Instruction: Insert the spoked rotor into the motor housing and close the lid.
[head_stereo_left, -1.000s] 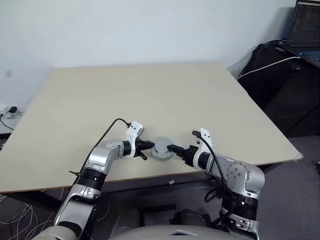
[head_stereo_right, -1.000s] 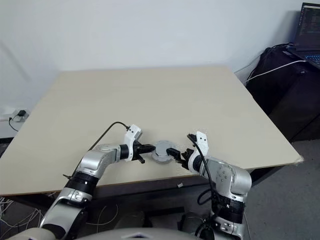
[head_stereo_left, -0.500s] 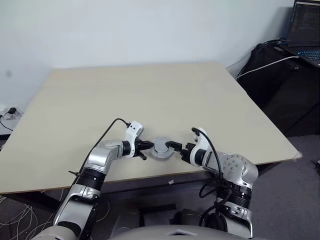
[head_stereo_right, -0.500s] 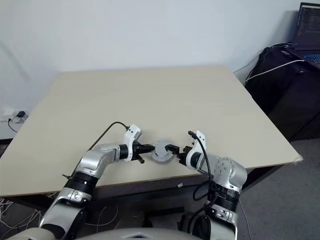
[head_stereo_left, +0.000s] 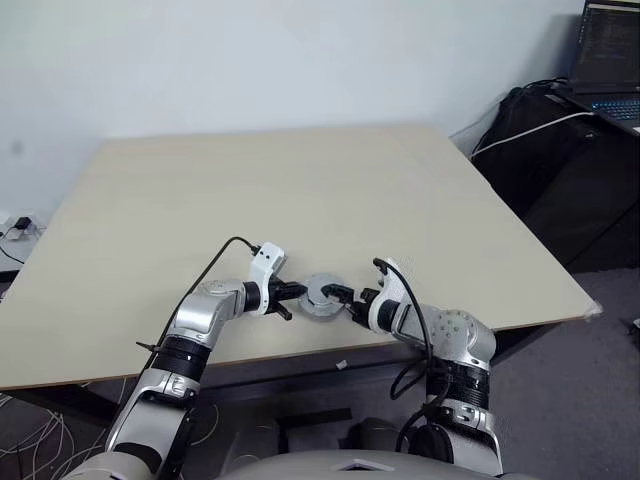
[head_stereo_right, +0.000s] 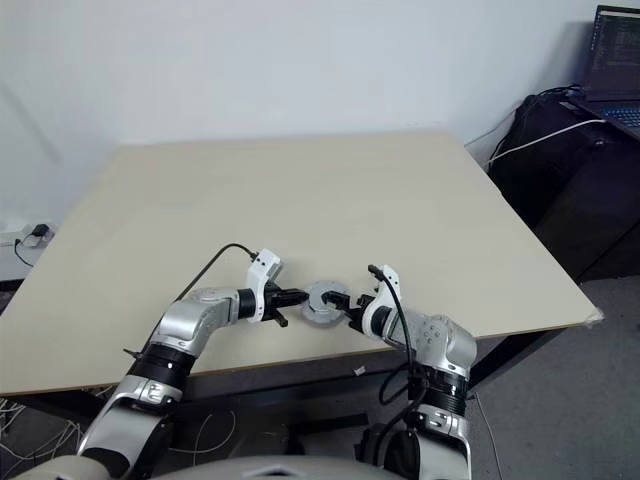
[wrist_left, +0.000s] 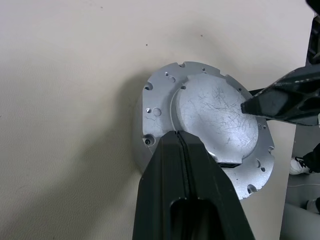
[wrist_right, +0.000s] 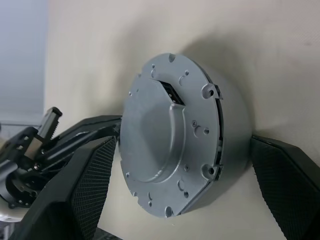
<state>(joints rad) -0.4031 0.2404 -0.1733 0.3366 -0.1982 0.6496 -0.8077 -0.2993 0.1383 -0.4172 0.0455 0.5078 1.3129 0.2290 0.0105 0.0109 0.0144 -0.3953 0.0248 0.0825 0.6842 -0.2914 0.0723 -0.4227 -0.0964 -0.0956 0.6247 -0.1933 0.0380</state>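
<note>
Silver-grey metal: the lid (wrist_left: 210, 120) sits on top of the motor housing (wrist_right: 232, 125), the stack lying near the front edge of the counter (head_stereo_left: 300, 190), between the two pincers.
Spoked rotor: hidden; presumably already inside, under the lid.
Left pincer (wrist_left: 181, 150): fingers pressed together, holding nothing, tip resting against the lid's near rim.
Right pincer (wrist_right: 185, 195): fingers wide apart, one on either side of the stack, not clamped on it.
Stage: judged late; lid on, seating probably being finished.
Risk: a thin dark gap shows along part of the seam in the right wrist view, so the lid may be tilted; a squeeze from the right pincer could jam it askew.
Risk: a sideways push could slide the stack towards the counter's front edge.
Writing: no brand, label or lettering readable on the metal.
</note>
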